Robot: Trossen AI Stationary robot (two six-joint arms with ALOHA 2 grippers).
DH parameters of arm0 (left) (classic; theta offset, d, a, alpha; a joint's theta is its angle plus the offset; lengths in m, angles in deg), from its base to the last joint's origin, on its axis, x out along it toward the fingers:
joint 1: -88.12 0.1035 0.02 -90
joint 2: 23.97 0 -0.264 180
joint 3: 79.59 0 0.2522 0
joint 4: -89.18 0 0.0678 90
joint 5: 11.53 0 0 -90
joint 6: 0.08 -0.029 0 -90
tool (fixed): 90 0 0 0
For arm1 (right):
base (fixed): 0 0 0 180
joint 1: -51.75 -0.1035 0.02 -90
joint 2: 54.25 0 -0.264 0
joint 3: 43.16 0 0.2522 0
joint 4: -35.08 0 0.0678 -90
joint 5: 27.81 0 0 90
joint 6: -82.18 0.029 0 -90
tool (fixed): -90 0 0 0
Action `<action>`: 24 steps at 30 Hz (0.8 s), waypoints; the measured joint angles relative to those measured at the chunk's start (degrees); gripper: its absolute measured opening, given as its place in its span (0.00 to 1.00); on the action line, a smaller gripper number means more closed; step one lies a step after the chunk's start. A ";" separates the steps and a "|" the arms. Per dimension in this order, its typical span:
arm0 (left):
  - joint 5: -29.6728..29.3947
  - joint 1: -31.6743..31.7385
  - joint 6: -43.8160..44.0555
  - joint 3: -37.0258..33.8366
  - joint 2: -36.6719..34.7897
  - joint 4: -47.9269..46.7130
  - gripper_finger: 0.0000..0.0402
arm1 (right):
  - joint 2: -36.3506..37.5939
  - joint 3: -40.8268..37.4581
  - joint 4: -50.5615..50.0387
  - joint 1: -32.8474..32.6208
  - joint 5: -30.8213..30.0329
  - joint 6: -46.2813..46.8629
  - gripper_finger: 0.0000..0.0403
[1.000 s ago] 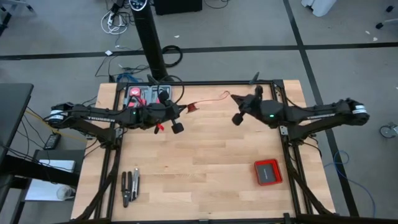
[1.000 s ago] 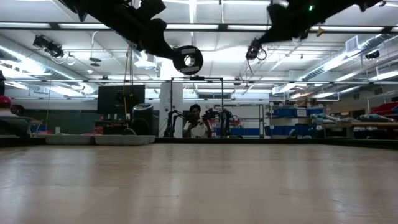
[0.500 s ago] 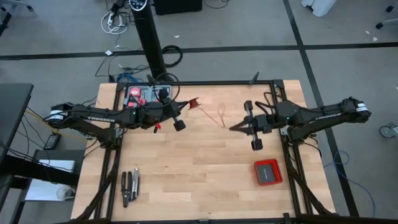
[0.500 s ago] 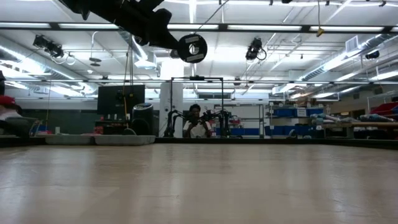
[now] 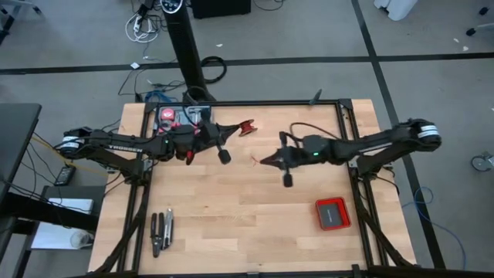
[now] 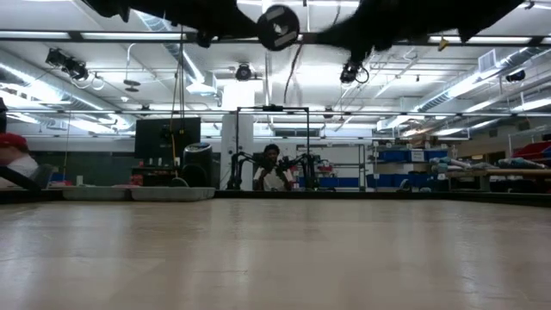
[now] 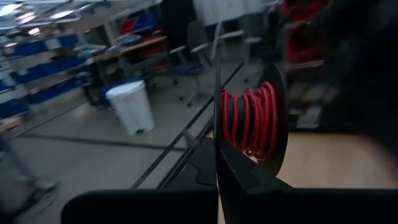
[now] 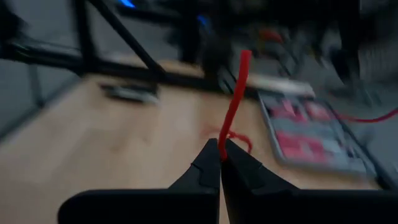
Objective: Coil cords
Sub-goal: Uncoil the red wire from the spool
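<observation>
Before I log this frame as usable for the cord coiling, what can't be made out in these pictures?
- High view: thin red wire too fine to trace between the grippers.
- Low view: both arms cut off by the top edge; wire invisible.
- Right wrist view: motion blur hides the tray contents behind the right gripper.
- Left wrist view: small black spool half hidden by the left gripper.

The middle and near part of the worktop (image 5: 247,224) lies bare, broad room for a pincer to pass. Obstacles sit at the edges: pliers (image 5: 161,230) near the left front corner, a red box (image 5: 333,213) toward the right front, a parts tray (image 5: 179,117) at the far left. Both arms span the far half, the spool (image 5: 245,127) and wire (image 8: 234,102) held above the wood.
</observation>
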 joint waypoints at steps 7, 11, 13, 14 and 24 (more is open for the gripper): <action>5.69 0.00 -0.05 0.00 0.00 1.49 0.00 | -5.69 -0.02 -7.31 3.21 -16.25 8.31 0.00; 6.45 0.15 -2.55 0.00 0.00 -2.30 0.00 | -1.53 -0.02 -17.54 5.13 -28.66 16.07 0.00; 6.37 0.51 -4.77 0.00 0.00 -4.63 0.00 | 1.72 -0.02 -21.28 5.39 -33.70 17.26 0.00; 6.25 0.67 -5.63 0.00 0.00 -5.80 0.00 | 3.46 -0.02 -22.70 5.35 -35.82 17.30 0.00; -12.52 1.01 -11.50 0.00 0.00 -17.79 0.00 | 22.27 -0.02 -18.70 -3.70 -43.54 0.87 0.00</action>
